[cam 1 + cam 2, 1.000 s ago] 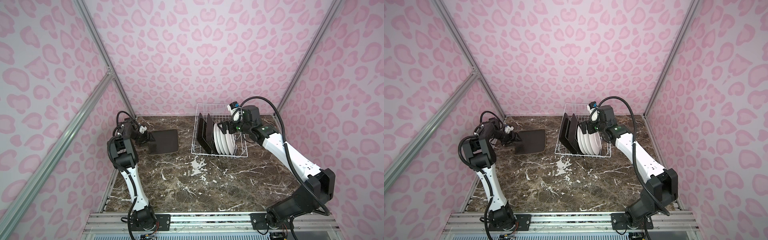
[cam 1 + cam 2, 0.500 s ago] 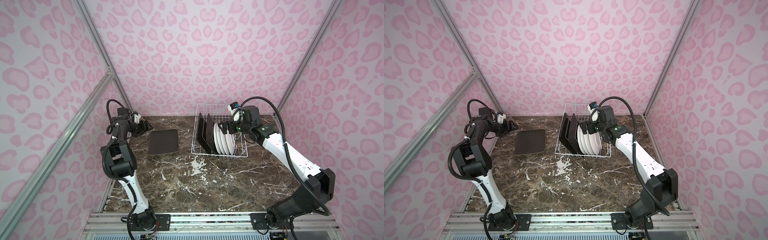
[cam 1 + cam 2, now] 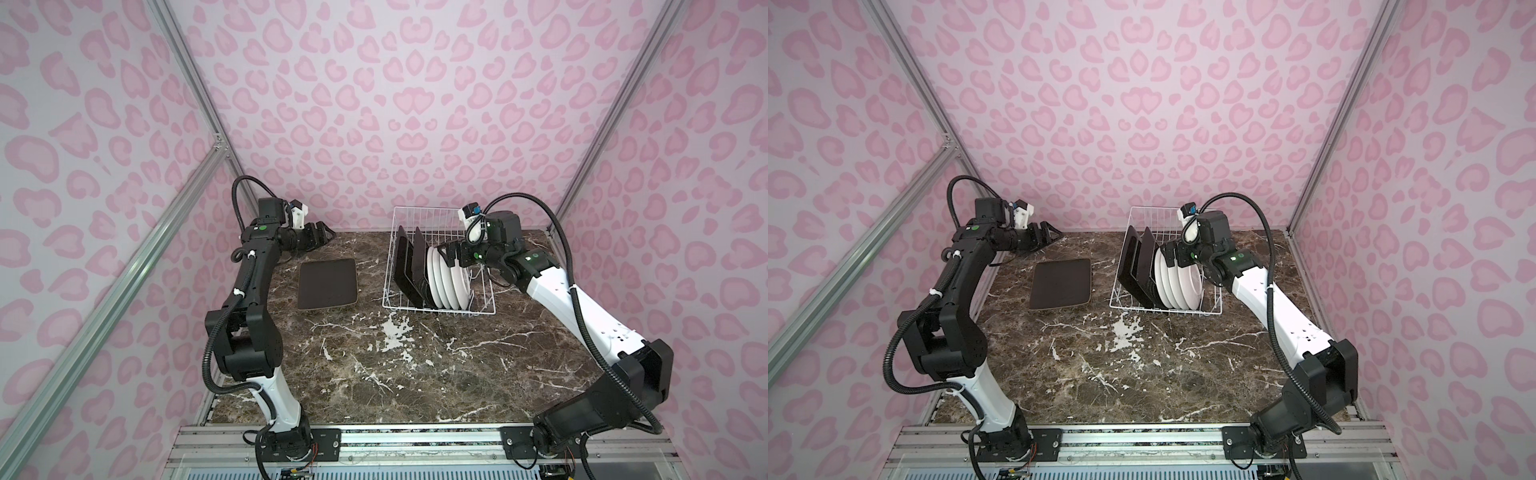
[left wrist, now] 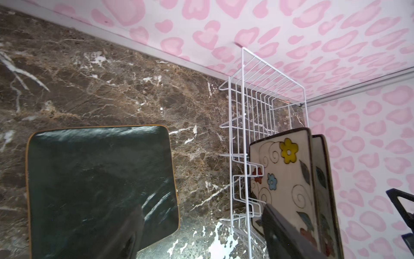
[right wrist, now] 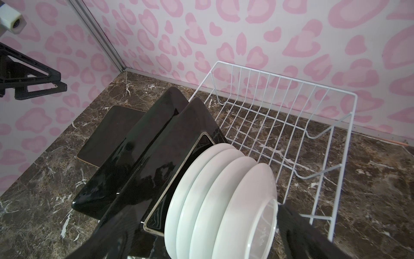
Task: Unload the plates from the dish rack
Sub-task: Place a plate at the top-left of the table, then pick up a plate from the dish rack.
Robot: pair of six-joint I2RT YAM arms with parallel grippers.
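The left gripper is seen with its jaws spread wide and nothing between them. In the left wrist view its dark fingers are found at the bottom edge, one blurred left of the middle and one right of the middle. In both top views it is held in the air left of centre. In the frame it is placed just above the flat square plate and apart from it. That plate is laid on the marble table with its dark brown back up.

The right gripper is likewise opened wide. It is placed right of centre in both top views, at the upper edges of the round white plates. In the right wrist view its fingers are seen blurred at the lower left and lower right, with the plates between them. Whether any plate is touched cannot be told.

Four round white plates are stood on edge, packed close, in the lower half of the dish rack. Just to their left in the frame, two standing square plates are leaned on edge. Their cream flowered faces are shown in the left wrist view. The rack is set on the table right of centre, near the flat plate.
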